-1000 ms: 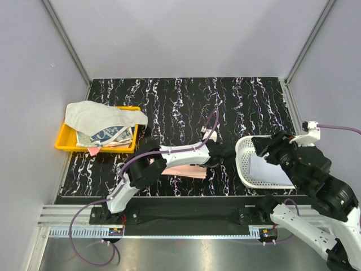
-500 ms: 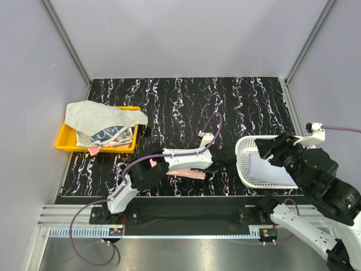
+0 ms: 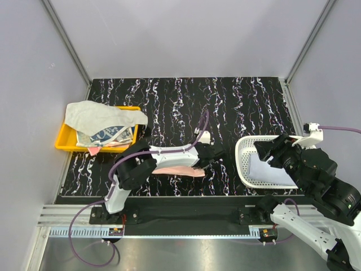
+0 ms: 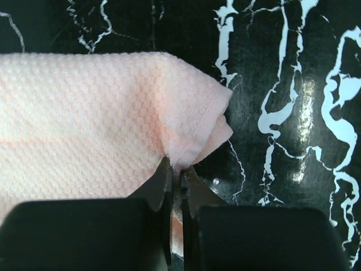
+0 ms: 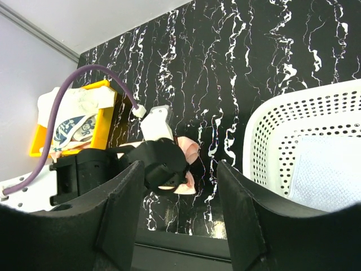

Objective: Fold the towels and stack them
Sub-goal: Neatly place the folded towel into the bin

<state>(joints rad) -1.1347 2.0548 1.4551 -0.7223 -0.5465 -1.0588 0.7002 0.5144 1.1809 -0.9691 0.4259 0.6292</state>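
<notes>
Pink towel [image 4: 96,124] corner btwn L jaws

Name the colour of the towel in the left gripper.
The towel is pale pink; the left wrist view shows it best.

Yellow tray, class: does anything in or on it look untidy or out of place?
Yes. A whitish towel lies crumpled across the yellow tray, spilling over its far rim and right end, covering a patterned towel. The pink towel pinched by the left claw lies folded.

Bright, even light, soft shadows; the towel [image 4: 84,113] shows sharp weave; small glare spots on the glossy tabletop [image 4: 304,186].
</notes>
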